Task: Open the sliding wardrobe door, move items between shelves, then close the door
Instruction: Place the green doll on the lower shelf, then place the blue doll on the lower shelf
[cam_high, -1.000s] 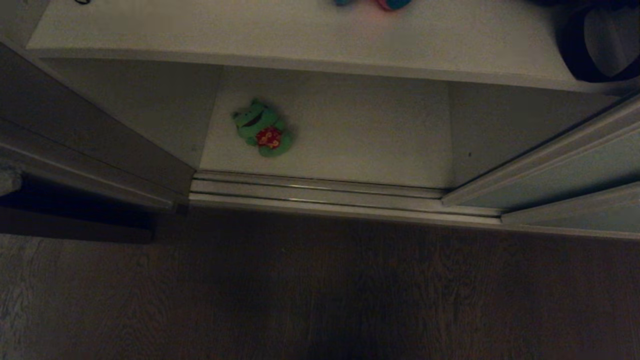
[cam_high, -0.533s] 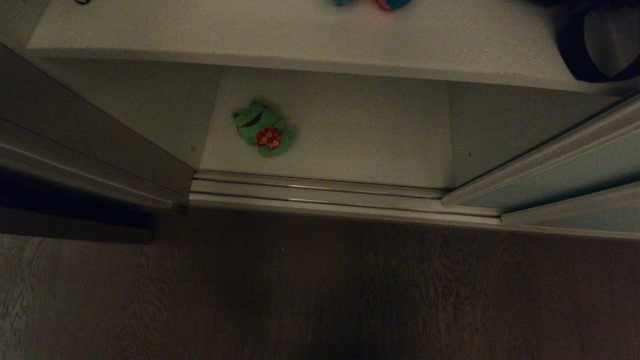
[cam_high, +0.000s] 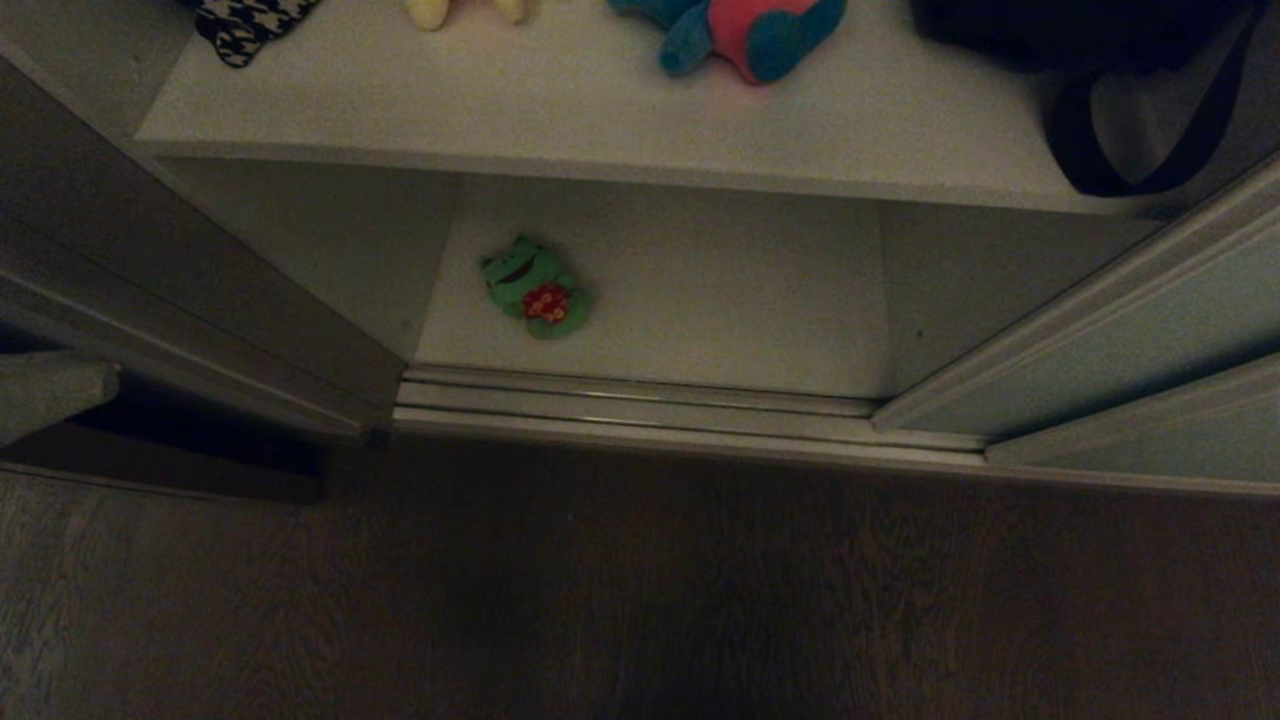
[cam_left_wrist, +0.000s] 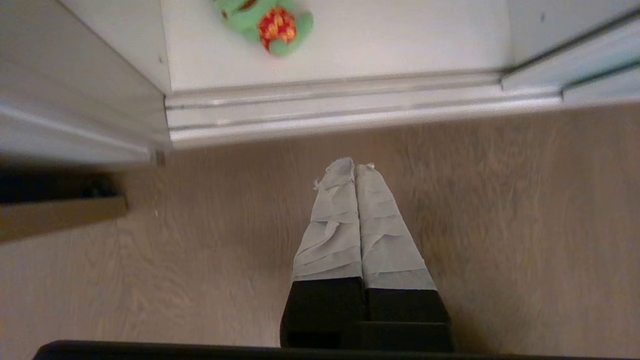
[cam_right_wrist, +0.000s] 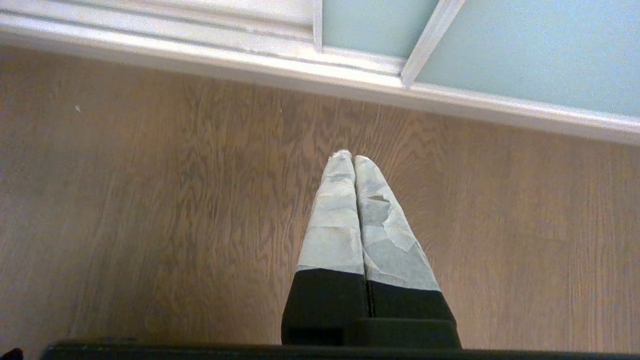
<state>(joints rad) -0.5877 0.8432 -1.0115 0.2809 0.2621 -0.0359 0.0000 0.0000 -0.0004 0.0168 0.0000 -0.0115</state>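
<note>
On bottom shelf (cam_high: 700, 320), green toy (cam_high: 534, 288) is seen (door slid open for access); left gripper (cam_left_wrist: 349, 167) is held closed, empty, over floor; right gripper (cam_right_wrist: 349, 157) likewise closed, parked.

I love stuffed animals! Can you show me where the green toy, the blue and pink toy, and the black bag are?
green toy (cam_high: 533, 288), head view, on its green body.
blue and pink toy (cam_high: 752, 30), head view, on its pink belly.
black bag (cam_high: 1120, 185), head view, on its hanging strap.
</note>
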